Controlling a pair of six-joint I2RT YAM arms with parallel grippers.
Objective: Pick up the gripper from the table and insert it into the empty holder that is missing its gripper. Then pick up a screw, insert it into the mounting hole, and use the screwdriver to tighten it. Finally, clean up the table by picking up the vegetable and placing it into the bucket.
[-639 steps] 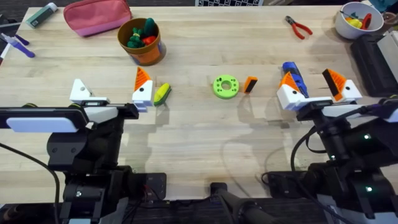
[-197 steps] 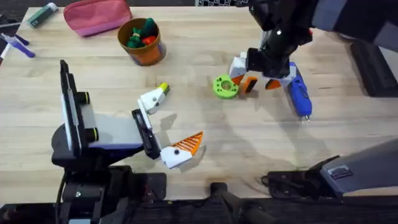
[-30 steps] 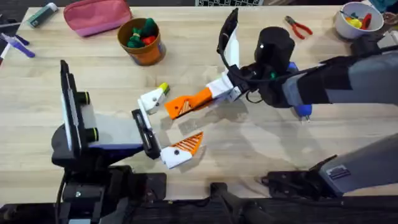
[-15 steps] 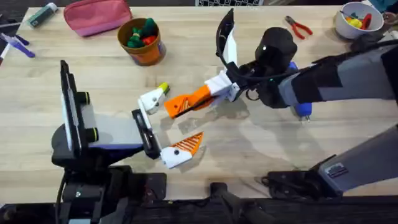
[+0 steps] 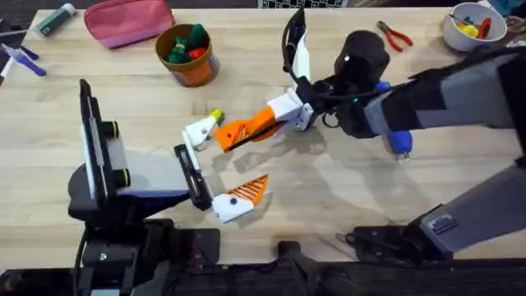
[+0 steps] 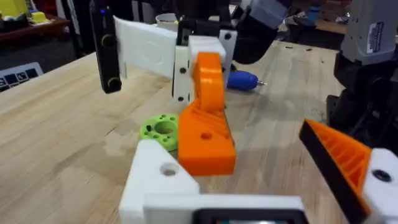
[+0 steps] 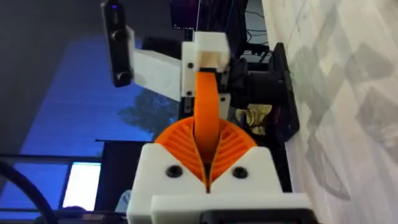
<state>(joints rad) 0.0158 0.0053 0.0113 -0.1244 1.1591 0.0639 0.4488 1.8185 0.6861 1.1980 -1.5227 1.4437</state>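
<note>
Item: orange wedge (image 5: 246,130), the piece to be fitted. Location: in the air above mid-desk, clamped between the ribbed pads of the right end effector (image 5: 265,123), which reaches in from the right edge across the middle. In the right wrist view the pads are pressed together on the wedge (image 7: 206,118).

Item: bare white holder (image 5: 200,132) on the left end effector (image 5: 220,168). Location: left of centre, its fingers apart, the other finger's orange tip (image 5: 249,191) nearer the front edge.

Key relation: the holder lies just left of the wedge tip. In the left wrist view the wedge (image 6: 205,118) sits at or over the holder (image 6: 158,177); whether it is seated cannot be told. The wedge's long axis runs left–right, tilted slightly toward the front-left. The right arm carries; the left arm presents.

Judged step: final alignment for insertion.
</note>
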